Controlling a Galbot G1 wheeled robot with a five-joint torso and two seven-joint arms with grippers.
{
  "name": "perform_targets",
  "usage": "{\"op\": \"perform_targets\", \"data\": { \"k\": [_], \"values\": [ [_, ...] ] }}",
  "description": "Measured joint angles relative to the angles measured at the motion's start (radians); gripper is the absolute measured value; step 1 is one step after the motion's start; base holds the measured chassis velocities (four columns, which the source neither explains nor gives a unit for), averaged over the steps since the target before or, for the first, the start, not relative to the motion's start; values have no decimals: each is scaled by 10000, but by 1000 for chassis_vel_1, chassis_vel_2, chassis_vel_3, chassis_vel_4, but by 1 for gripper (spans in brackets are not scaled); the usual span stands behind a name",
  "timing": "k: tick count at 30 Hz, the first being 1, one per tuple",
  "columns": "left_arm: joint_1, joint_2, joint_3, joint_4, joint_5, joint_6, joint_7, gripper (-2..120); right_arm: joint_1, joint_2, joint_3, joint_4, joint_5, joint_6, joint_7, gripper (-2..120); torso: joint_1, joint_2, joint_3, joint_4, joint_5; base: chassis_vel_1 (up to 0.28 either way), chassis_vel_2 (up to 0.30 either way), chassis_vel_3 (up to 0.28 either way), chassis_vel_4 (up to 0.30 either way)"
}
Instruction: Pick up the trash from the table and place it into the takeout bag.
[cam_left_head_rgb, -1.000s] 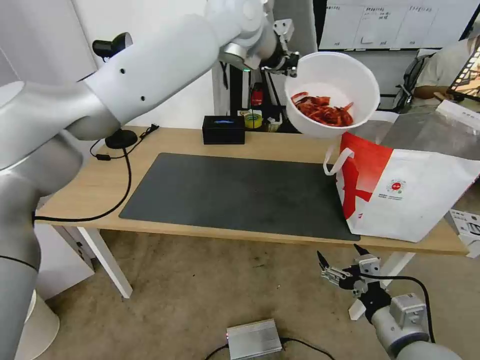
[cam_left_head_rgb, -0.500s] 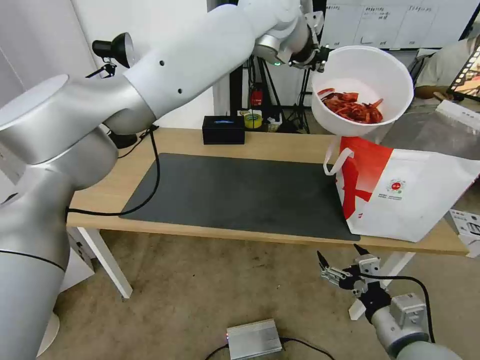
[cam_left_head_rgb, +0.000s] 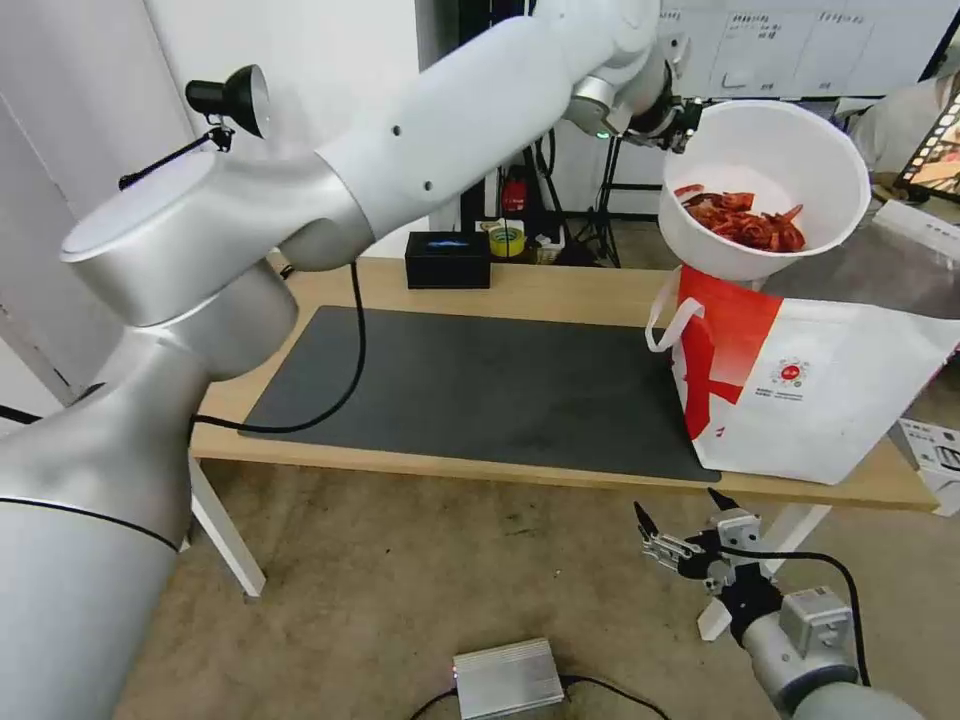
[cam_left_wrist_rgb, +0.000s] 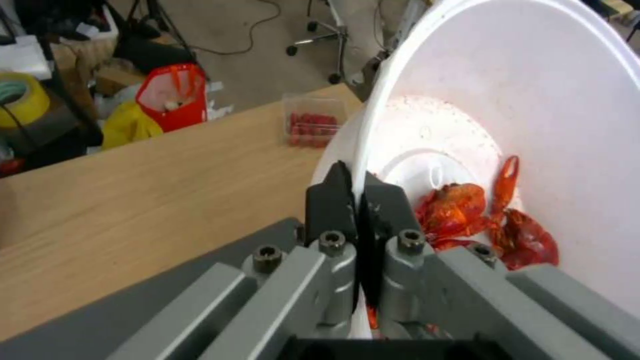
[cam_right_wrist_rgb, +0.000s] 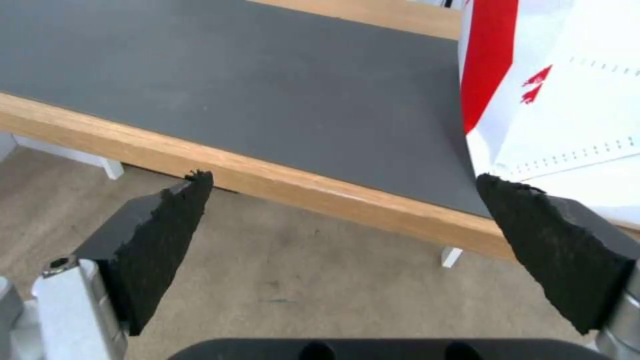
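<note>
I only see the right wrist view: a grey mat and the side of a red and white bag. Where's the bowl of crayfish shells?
Observer: The left gripper holds the white bowl in the air, and in the head view it hangs over the top of the takeout bag.
Operator: How is it holding it?
Observer: The left wrist view shows it shut on the bowl's rim, with one finger inside and one outside.
Operator: Is any trash on the table?
Observer: Yes. A clear plastic box with red bits sits on the table.
</note>
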Motion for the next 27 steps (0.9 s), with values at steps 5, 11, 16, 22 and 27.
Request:
{"op": "perform_targets", "data": {
  "k": [5,11,16,22,27],
  "values": [
    [154,7,71,66,120,0,41,0,0,0,0,0,0,0,0,100,0,0,1,5,-3,0,0,0,0],
    [408,24,156,-23,334,0,45,0,0,0,0,0,0,0,0,100,0,0,0,3,-3,0,0,0,0],
    [469,26,258,-170,469,0,71,0,0,0,0,0,0,0,0,100,0,0,0,3,-2,0,0,0,0],
    [539,30,420,-430,649,0,82,0,0,0,0,0,0,0,0,100,0,0,0,3,-2,0,0,0,0],
    [566,31,522,-586,737,0,105,0,0,0,0,0,0,0,0,100,0,-1,0,2,-2,0,0,0,0]
  ]
}}
